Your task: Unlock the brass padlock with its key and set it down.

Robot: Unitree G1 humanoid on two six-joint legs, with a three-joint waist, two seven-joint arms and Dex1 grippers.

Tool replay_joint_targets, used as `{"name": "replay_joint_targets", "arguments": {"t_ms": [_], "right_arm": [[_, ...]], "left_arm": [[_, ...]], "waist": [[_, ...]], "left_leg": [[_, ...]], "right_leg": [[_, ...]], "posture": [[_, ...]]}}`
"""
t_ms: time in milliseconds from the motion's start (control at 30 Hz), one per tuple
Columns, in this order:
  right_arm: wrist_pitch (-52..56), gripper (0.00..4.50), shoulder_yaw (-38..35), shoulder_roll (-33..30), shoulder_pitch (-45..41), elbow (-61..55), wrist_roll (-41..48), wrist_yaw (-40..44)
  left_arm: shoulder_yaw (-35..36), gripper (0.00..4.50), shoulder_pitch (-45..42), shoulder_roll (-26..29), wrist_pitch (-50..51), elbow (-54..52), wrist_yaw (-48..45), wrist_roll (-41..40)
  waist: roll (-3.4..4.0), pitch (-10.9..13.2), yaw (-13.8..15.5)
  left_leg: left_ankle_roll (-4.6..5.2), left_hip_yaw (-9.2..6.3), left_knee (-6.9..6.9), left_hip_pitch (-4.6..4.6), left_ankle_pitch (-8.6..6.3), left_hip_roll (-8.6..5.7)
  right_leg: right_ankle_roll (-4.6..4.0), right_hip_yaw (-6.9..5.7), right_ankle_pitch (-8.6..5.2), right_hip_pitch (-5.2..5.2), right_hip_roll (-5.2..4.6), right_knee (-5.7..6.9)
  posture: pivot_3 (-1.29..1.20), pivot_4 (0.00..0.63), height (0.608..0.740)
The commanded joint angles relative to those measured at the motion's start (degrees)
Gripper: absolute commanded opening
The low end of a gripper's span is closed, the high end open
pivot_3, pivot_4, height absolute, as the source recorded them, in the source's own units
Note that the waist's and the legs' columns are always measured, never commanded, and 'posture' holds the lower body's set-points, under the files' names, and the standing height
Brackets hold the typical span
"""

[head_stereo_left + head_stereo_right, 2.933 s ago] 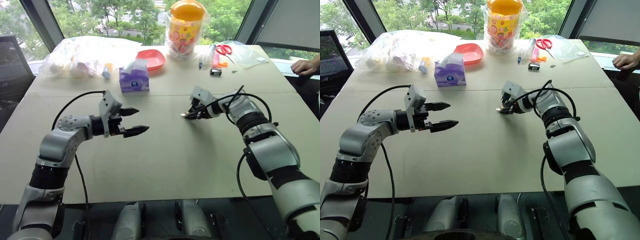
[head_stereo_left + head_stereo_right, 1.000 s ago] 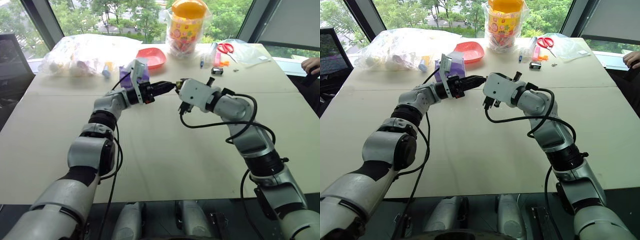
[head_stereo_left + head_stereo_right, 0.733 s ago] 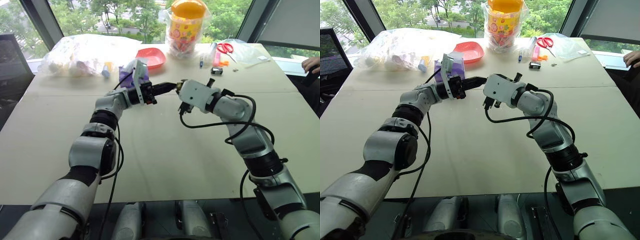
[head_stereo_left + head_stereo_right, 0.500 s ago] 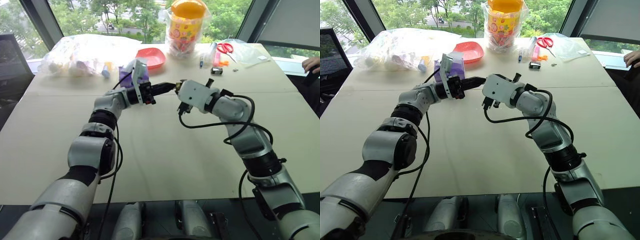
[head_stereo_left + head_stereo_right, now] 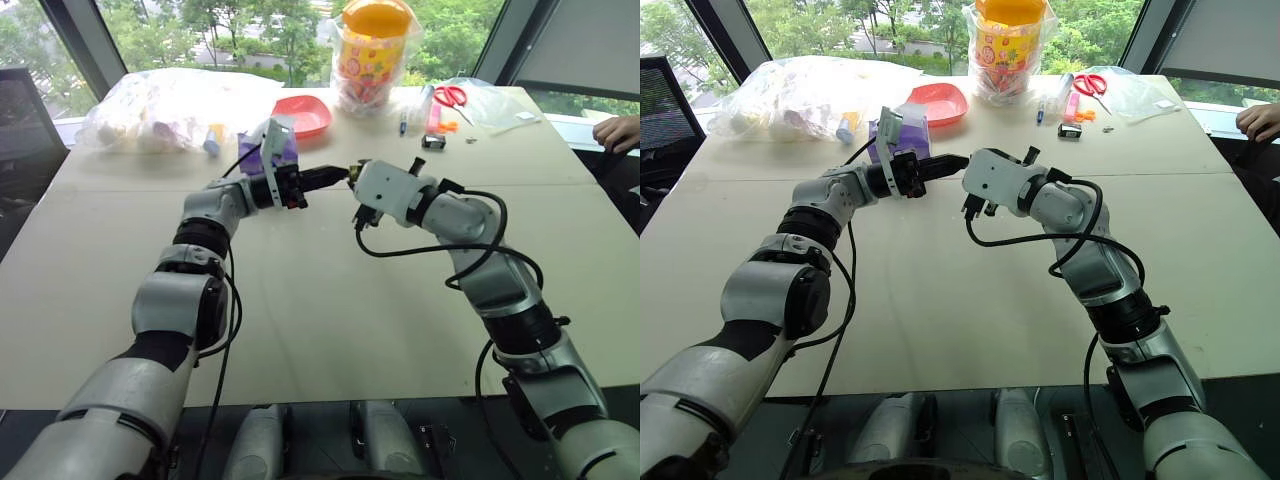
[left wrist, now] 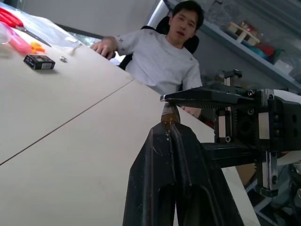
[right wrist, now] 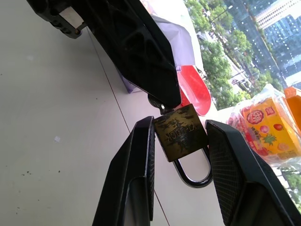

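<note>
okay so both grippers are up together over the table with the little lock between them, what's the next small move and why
Probably a gentle twist of the left gripper to turn the key. The right gripper holds the brass padlock by its body, the left is pinched shut at the key seated in it, and the shackle looks closed, so it is likely not unlocked yet.

Since the earliest pictures, both arms have been raised off the table (image 5: 320, 300) and brought together above its middle. The left gripper (image 5: 340, 176), then gaping at nine o'clock, is now pinched on the key (image 7: 155, 102) in the brass padlock (image 7: 181, 132), which is clamped by the right gripper (image 7: 181, 141).
</note>
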Motion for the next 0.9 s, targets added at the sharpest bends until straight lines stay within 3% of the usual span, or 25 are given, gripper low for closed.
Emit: {"name": "replay_joint_targets", "arguments": {"t_ms": [33,67,333,433,533,767,900], "right_arm": [[-1.04,1.04,-0.93,0.23,-1.23,-1.82,-0.33,-0.86],[-1.07,1.04,-0.87,0.19,-1.20,-1.80,-0.34,-0.85],[-1.05,1.04,-0.80,0.22,-1.19,-1.89,-0.39,-0.91],[-0.97,1.04,-0.81,0.35,-1.22,-2.16,-0.33,-0.91],[-0.91,1.04,-0.77,0.43,-1.29,-2.28,-0.27,-0.85],[-0.22,1.04,-0.45,0.64,-0.81,-3.61,0.54,0.37],[1.76,1.04,-0.60,1.13,-0.01,-5.03,2.21,2.09]], "left_arm": [[0.57,1.63,-0.32,0.14,-0.15,-2.09,-0.01,-0.12],[0.73,2.00,-0.35,0.12,-0.13,-2.06,0.22,-0.18],[0.93,2.00,-0.22,0.26,-0.14,-2.18,0.10,-0.41],[0.67,1.24,0.12,0.20,-0.40,-2.42,0.01,-0.19],[0.78,0.03,0.14,0.16,-0.59,-2.39,0.20,-0.22],[-0.49,0.03,0.16,-0.33,-4.88,-3.13,0.88,1.57],[-3.78,0.03,1.56,-0.96,-15.00,-5.59,1.50,6.09]], "waist": [[0.00,0.00,0.02],[0.00,0.00,0.02],[0.00,0.00,0.01],[0.00,0.00,0.01],[0.00,0.00,0.01],[0.00,0.00,0.04],[0.00,0.00,0.09]], "left_leg": [[0.00,0.00,0.00,0.00,0.00,0.00],[0.00,0.00,0.00,0.00,0.00,0.00],[0.00,0.00,0.00,0.00,0.00,0.00],[0.00,0.00,0.00,0.00,0.00,0.00],[0.00,0.00,0.00,0.00,0.00,0.00],[0.00,0.00,0.00,0.00,0.00,0.00],[0.00,0.00,0.00,0.00,0.00,0.00]], "right_leg": [[0.00,0.00,0.00,0.00,0.00,0.00],[0.00,0.00,0.00,0.00,0.00,0.00],[0.00,0.00,0.00,0.00,0.00,0.00],[0.00,0.00,0.00,0.00,0.00,0.00],[0.00,0.00,0.00,0.00,0.00,0.00],[0.00,0.00,0.00,0.00,0.00,0.00],[0.00,0.00,0.00,0.00,0.00,0.00]], "posture": [[0.00,0.150,0.740],[0.00,0.150,0.740],[0.00,0.150,0.740],[0.00,0.150,0.740],[0.00,0.150,0.740],[0.00,0.150,0.740],[0.00,0.150,0.740]]}}
